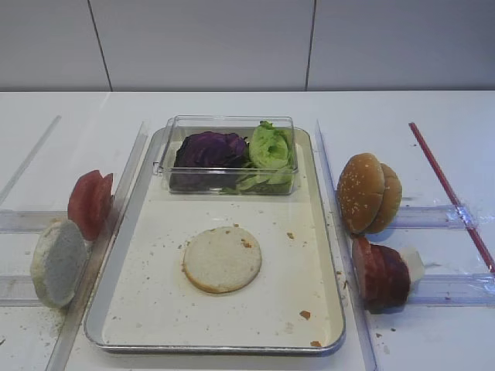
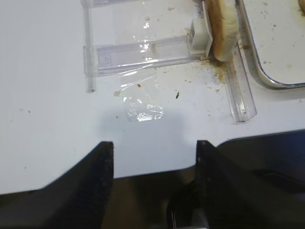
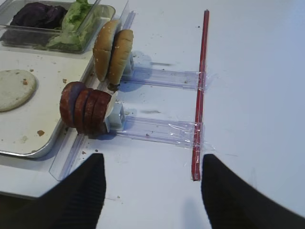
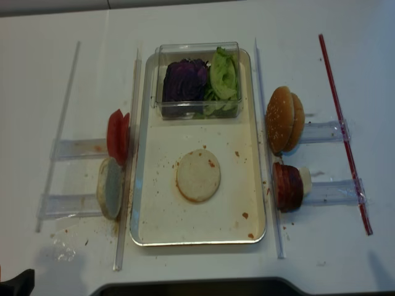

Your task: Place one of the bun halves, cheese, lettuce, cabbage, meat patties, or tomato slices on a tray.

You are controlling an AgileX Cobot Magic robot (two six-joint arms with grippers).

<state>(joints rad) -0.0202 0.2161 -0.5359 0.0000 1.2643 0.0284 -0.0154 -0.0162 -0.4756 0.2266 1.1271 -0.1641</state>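
Bun half point(image 1: 222, 259), round, flat, pale, cut-face up, on tray point(image 1: 131, 255)

no readable text, labels (none anywhere)

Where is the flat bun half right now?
In the high view the bun half lies flat near the middle of the tray, just in front of the clear box holding cabbage and lettuce.

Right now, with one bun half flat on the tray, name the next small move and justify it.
Probably send the right gripper forward to the meat patties. Its jaws are open and empty, and the patties stand on edge just ahead beside the tray. The bun half lies bare, ready for a layer.
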